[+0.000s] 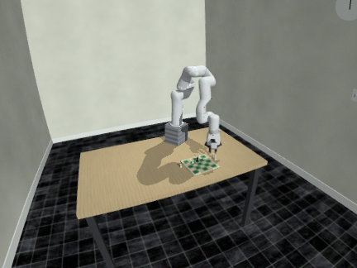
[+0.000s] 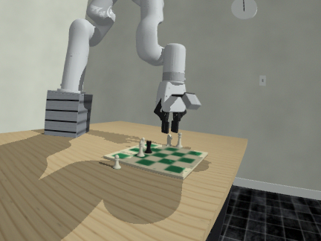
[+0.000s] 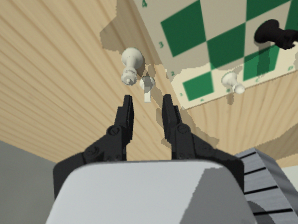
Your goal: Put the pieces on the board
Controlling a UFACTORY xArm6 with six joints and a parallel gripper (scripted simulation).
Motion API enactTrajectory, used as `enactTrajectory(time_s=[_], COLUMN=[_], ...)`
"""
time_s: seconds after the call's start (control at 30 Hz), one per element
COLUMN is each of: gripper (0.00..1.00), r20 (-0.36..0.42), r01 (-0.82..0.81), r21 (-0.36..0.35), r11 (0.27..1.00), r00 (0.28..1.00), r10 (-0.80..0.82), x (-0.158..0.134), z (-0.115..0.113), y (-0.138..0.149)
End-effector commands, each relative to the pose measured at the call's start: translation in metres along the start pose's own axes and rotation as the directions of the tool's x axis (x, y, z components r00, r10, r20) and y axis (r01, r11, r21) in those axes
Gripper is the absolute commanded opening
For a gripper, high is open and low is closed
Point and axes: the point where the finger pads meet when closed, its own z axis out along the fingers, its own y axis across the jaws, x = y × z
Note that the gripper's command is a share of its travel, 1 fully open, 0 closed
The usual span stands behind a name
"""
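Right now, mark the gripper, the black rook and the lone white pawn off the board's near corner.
gripper (image 2: 170, 130), exterior view, gap between fingertips.
black rook (image 2: 148, 146), exterior view, its body.
white pawn (image 2: 117, 162), exterior view, its stem.

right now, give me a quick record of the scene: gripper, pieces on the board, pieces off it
gripper: gripper part open, nothing between the fingers, hanging above the table just past the board's far edge
board: green and cream board flat on the table
on board: black rook and a white piece side by side, both upright
off board, far side: two white pieces upright under the gripper
off board, near side: white pawn upright by the board's corner
squares: labels too small to read
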Motion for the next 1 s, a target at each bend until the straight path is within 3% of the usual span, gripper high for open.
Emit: enactTrajectory(time_s=[0.0,0.33,0.97], gripper=[0.37,0.37,0.37], r20=[-0.002,-0.002,-0.002], r01=[0.0,0.0,0.0], r21=[0.002,0.002,0.002], r11=[1.0,1.0,1.0], r00=[1.0,1.0,1.0], r10=[0.0,0.0,0.0], x=[0.001,0.001,0.001], z=[-0.001,0.001,0.031], y=[-0.001,-0.001,-0.001])
